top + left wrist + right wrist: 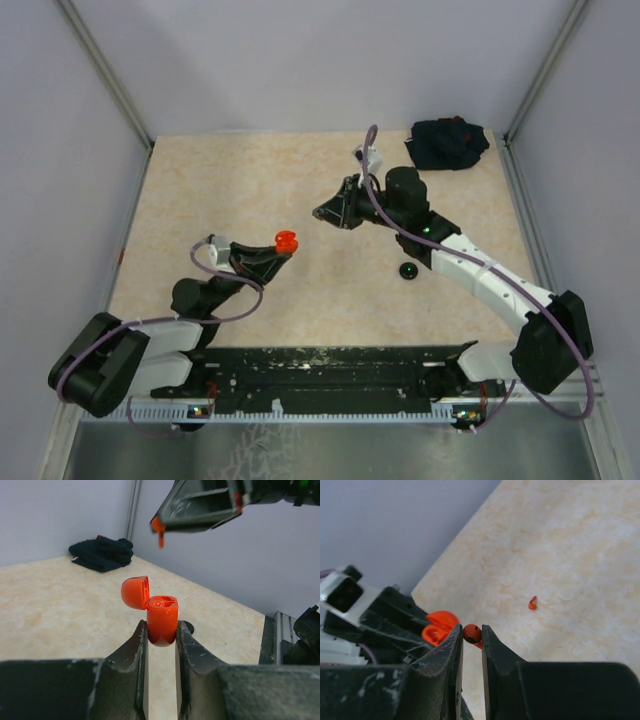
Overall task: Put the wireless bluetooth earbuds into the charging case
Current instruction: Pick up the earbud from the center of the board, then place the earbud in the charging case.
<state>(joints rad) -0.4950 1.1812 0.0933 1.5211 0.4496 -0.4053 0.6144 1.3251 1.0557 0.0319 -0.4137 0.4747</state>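
Left hand (161, 628): clamped on the lower body of a red case (162, 619), which stands upright between the two fingers and is held clear of the tabletop (220, 190). The lid (135, 592) of the case is hinged open, tipped back toward 10 o'clock in the left wrist view, and the top of the case body is exposed; what lies inside it cannot be made out. Right hand (471, 631): closed on a red earbud (471, 633), pinched at the fingertips with its rounded head showing between them. In the left wrist view this earbud hangs from the tip of the right hand, stem pointing down, above the open case and apart from it. In the overhead view the right hand sits at 2 o'clock from the case, close by. A second red earbud (533, 603) lies loose on the tabletop, at 2 o'clock from the held one in the right wrist view, well apart from both hands. A small black round object (408, 270) rests on the tabletop at 4 o'clock from the right hand, just beside the right forearm. A bunched black cloth (447, 143) lies in the far corner at 1 o'clock.
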